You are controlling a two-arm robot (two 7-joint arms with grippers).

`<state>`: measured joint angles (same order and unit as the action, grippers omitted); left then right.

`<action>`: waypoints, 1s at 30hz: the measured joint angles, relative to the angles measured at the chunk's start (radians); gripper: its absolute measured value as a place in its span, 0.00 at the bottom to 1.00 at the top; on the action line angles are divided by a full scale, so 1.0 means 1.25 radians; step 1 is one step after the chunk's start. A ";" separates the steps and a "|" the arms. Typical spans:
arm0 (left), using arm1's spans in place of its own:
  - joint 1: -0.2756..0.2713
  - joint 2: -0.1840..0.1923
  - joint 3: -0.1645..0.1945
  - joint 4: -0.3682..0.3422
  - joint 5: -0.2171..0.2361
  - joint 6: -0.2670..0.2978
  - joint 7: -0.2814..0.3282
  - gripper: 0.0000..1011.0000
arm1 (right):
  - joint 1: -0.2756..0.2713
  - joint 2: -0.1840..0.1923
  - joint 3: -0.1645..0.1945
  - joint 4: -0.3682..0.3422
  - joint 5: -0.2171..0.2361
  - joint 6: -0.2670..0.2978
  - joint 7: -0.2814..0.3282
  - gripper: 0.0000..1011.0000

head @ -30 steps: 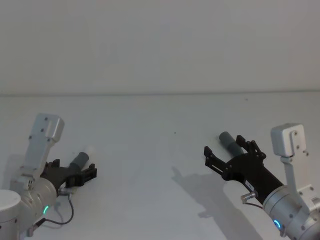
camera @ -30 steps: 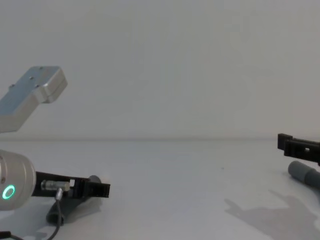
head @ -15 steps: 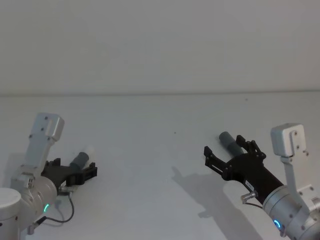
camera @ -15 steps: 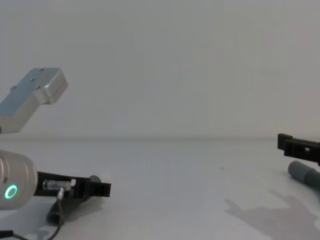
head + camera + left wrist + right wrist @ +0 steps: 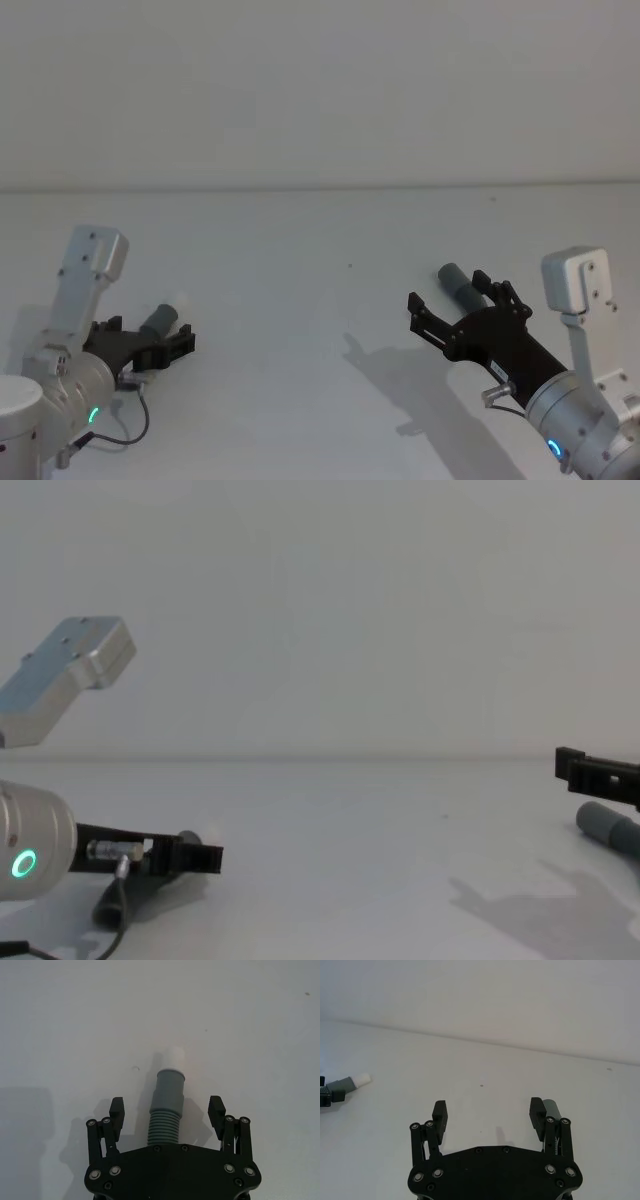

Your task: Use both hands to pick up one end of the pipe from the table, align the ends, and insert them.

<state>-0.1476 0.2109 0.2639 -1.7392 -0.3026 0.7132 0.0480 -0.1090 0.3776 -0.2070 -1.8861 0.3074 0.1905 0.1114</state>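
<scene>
I am working the pickup step: my left gripper (image 5: 166, 1105) is straddling the pipe's (image 5: 164, 1127) white-tipped cuff (image 5: 169, 1087) at the worktop's (image 5: 320, 250) 8 o'clock, fingers spread, not touching. My right gripper (image 5: 488, 1107), likewise spread, is sitting at 4 o'clock with the plain cuff (image 5: 551, 1108) off-centre; I am judging it needs recentring before both close.

Two pincers (image 5: 148, 336) (image 5: 447, 291), two pipe ends (image 5: 169, 1089) (image 5: 453, 279)

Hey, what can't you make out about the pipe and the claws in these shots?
- Pipe middle: head view, hidden under left claw and right claw.
- Plain cuff: right wrist view, mostly behind a right claw finger.
- Right claw: chest view, cut off by right edge.
</scene>
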 joint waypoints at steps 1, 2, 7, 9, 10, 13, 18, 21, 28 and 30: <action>0.000 -0.001 -0.001 0.000 0.000 0.001 0.000 0.99 | 0.000 0.000 0.000 0.000 0.000 0.000 0.000 0.99; 0.001 -0.002 -0.001 0.000 0.000 0.002 0.000 0.99 | 0.000 0.000 0.000 0.000 0.000 0.000 0.000 0.99; 0.002 -0.010 -0.005 0.000 -0.002 0.009 0.001 0.99 | 0.000 0.000 0.000 0.000 0.000 0.000 0.000 0.99; 0.002 -0.014 -0.007 0.001 -0.002 0.012 0.003 0.99 | 0.000 0.000 0.000 0.000 0.000 0.000 0.000 0.99; 0.002 -0.017 -0.008 0.002 -0.003 0.015 0.004 0.99 | 0.000 0.000 0.000 0.000 0.000 0.000 0.000 0.99; 0.000 -0.022 -0.010 0.004 -0.003 0.018 0.005 0.99 | 0.000 0.000 0.000 0.000 0.000 0.000 0.000 0.99; -0.002 -0.027 -0.011 0.006 -0.003 0.022 0.007 0.99 | 0.000 0.000 0.000 0.000 0.000 0.000 0.000 0.99; -0.003 -0.029 -0.012 0.007 -0.003 0.023 0.007 0.93 | 0.000 0.000 0.000 0.000 0.000 0.000 0.000 0.99; -0.005 -0.033 -0.013 0.009 -0.003 0.026 0.008 0.76 | 0.000 0.000 0.000 0.000 0.000 0.000 0.000 0.99; -0.005 -0.034 -0.013 0.009 -0.003 0.027 0.009 0.68 | 0.000 0.000 0.000 0.000 0.000 0.000 0.000 0.99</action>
<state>-0.1540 0.1688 0.2475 -1.7280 -0.3062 0.7466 0.0587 -0.1090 0.3777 -0.2070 -1.8861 0.3073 0.1905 0.1114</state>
